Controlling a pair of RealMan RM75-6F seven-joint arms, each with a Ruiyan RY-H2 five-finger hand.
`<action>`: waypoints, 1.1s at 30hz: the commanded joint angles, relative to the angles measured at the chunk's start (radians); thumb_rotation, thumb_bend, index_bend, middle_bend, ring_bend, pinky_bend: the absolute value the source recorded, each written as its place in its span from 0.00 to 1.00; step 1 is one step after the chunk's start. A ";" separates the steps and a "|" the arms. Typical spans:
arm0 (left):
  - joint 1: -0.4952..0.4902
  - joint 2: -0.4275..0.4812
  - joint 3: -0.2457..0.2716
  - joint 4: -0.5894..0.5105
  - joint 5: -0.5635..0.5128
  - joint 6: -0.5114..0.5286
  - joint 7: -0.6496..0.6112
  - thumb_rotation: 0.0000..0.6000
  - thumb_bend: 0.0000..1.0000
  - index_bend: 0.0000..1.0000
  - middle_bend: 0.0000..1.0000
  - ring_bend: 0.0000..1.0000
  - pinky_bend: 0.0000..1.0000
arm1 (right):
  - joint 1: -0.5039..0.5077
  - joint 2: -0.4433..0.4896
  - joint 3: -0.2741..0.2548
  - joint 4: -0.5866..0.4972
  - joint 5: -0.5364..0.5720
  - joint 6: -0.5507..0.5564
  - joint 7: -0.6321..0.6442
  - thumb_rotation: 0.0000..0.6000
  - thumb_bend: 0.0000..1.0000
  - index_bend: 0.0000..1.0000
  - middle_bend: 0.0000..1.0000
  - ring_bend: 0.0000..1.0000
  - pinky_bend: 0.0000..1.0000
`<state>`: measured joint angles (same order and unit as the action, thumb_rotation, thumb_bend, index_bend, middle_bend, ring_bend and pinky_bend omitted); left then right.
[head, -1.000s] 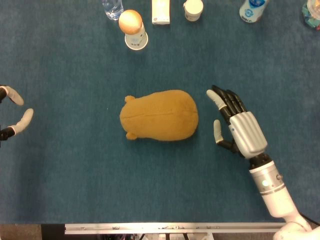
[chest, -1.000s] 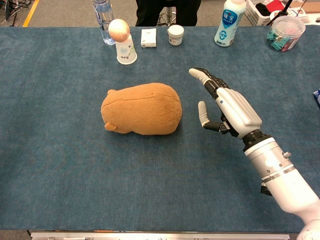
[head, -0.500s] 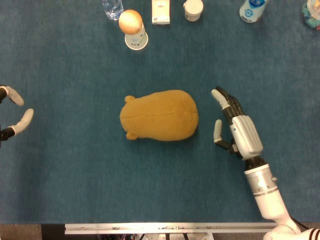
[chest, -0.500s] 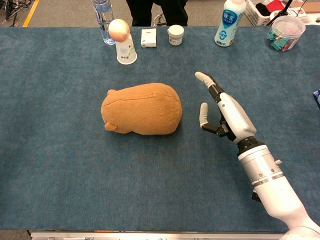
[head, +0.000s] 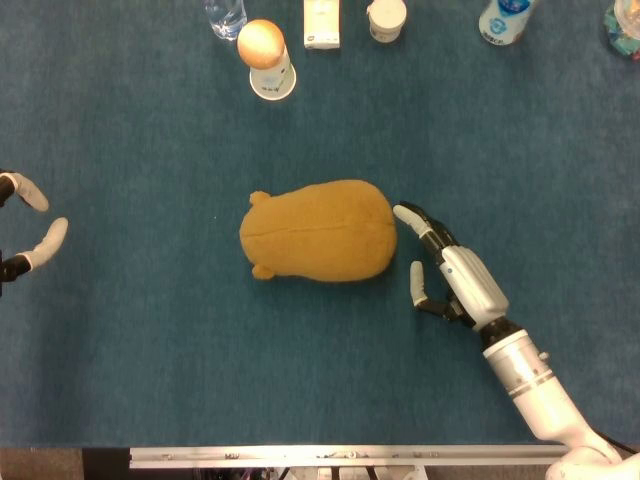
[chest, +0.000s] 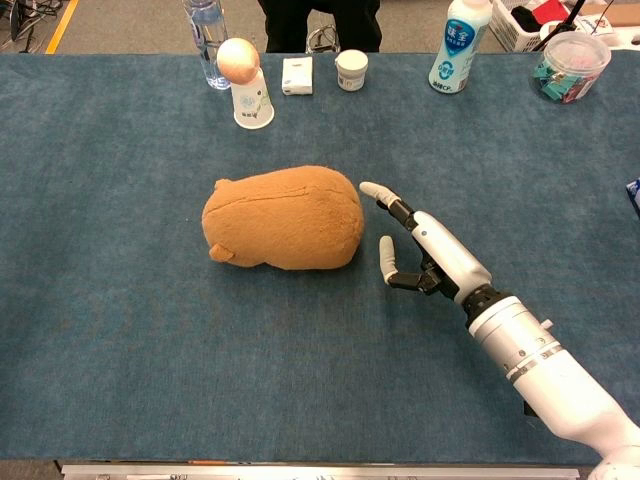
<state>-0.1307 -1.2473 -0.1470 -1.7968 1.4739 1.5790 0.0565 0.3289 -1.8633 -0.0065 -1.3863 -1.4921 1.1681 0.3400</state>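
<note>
A tan plush toy (head: 318, 231) (chest: 284, 217) lies flat in the middle of the blue table. My right hand (head: 447, 275) (chest: 425, 246) hovers just right of it, empty, fingers stretched out and apart; the fingertips (head: 402, 212) almost touch the toy's right end, and the thumb points forward. My left hand (head: 24, 232) shows only at the far left edge of the head view, fingers apart, holding nothing, far from the toy. The chest view does not show the left hand.
Along the far edge stand a clear bottle (chest: 204, 37), a paper cup with an egg-like ball on top (chest: 247, 82), a small white box (chest: 297, 75), a small white jar (chest: 351, 70), a white drink bottle (chest: 455, 45) and a clear tub (chest: 571, 65).
My right hand has moved left and nearer, turning edge-on and closing the gap to the toy's right end. The toy and left hand have not moved.
</note>
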 joint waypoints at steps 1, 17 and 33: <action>0.001 0.000 0.000 0.000 0.001 0.001 0.000 1.00 0.20 0.58 0.58 0.39 0.50 | 0.012 0.016 -0.002 -0.014 -0.001 -0.024 0.035 1.00 0.73 0.00 0.00 0.00 0.00; 0.002 0.002 0.000 -0.003 0.001 0.003 0.000 1.00 0.20 0.58 0.58 0.39 0.50 | 0.042 0.066 -0.019 -0.057 -0.040 -0.058 0.130 1.00 0.74 0.00 0.00 0.00 0.00; 0.002 0.001 -0.005 -0.001 -0.006 0.004 0.001 1.00 0.20 0.58 0.58 0.40 0.50 | -0.024 -0.029 -0.010 0.056 -0.160 0.202 0.096 1.00 0.74 0.00 0.00 0.00 0.00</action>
<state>-0.1286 -1.2458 -0.1518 -1.7974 1.4681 1.5830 0.0577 0.3077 -1.8826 -0.0203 -1.3409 -1.6490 1.3640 0.4337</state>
